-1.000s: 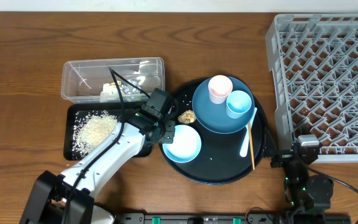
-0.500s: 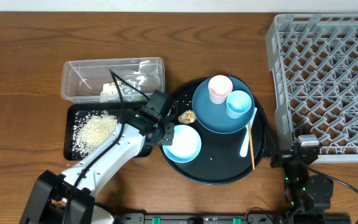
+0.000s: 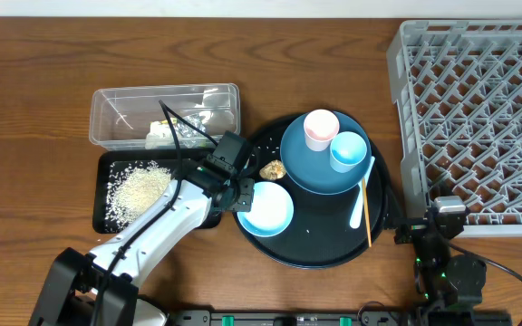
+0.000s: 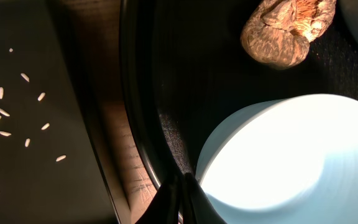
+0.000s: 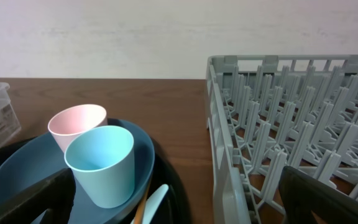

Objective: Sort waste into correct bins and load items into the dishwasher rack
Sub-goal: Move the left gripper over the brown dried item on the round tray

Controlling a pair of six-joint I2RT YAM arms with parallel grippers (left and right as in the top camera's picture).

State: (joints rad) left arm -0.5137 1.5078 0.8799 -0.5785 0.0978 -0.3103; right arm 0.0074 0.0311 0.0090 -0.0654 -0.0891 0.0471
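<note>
My left gripper (image 4: 181,186), pinched shut beside the light blue bowl (image 4: 291,162), has the brown food lump (image 4: 288,31) at one o'clock.

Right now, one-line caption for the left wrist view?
Shut left hand at rim of light blue bowl; brown food lump beyond; rice grains at left.

Rack (image 3: 478,118) cut off at rt edge overhead.

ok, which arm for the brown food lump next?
Left. The left hand, shut, is right beside the brown lump; the right hand sits open by the rack, farther off.
</note>
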